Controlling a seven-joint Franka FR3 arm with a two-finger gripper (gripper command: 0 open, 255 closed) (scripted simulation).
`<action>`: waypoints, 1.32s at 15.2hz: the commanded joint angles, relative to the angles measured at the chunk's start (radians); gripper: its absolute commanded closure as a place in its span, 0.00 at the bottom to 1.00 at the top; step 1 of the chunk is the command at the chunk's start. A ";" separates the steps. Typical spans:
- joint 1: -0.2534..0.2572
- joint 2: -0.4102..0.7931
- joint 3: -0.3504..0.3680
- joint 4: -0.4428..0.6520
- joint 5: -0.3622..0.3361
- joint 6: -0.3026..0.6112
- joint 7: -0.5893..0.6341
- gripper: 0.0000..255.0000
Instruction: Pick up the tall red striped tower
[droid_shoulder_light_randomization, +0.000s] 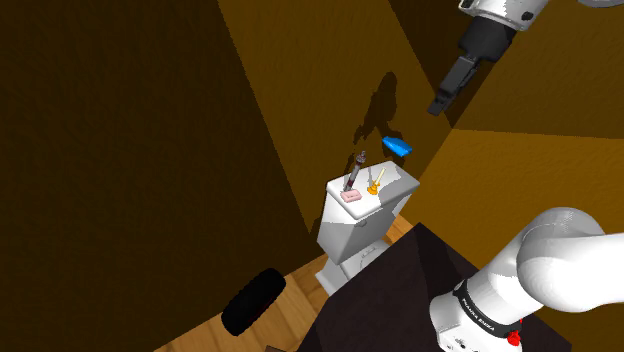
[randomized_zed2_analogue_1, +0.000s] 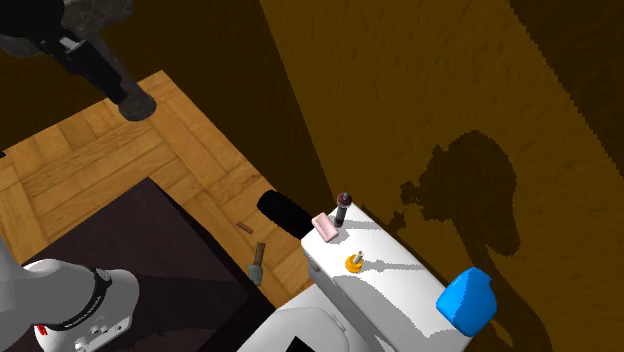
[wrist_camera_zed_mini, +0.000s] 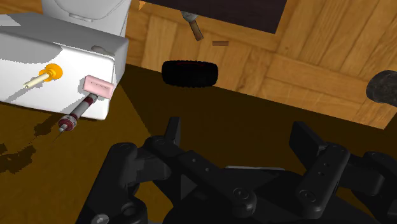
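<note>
Wrist view: the black gripper (wrist_camera_zed_mini: 238, 137) has its two blocky, matt fingers spread wide apart with nothing between them, hanging high above the scene and well apart from everything below. Past the fingers a fat black roll (wrist_camera_zed_mini: 189, 73) with a ribbed surface lies on its side on the wooden floor (wrist_camera_zed_mini: 305, 57), which is laid in plank blocks. Left of the roll is a white toilet tank (wrist_camera_zed_mini: 38, 48), smooth and boxy, set against a brown wall. The tower (wrist_camera_zed_mini: 77, 114) stands at the near corner of the tank's lid: a thin rod ringed in dark red and pale stripes, with a rounded dark head. Its long axis is upright, base on the lid and head pointing up toward the gripper. A flat pink block (wrist_camera_zed_mini: 98, 86) lies just beside its base, whether touching I cannot tell. Further along the lid stands a round orange knob (wrist_camera_zed_mini: 52, 71) with a pale stick rising from it. In the second exterior view a glossy blue box (randomized_zed2_analogue_1: 467, 300) with rounded corners sits at the tank's far end.
</note>
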 joint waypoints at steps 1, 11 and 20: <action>0.000 0.000 0.000 0.000 0.000 0.000 0.000 0.00; -0.049 0.301 -0.090 0.028 -0.036 0.192 -0.078 0.00; -0.086 0.616 -0.165 0.145 -0.029 0.315 -0.148 0.00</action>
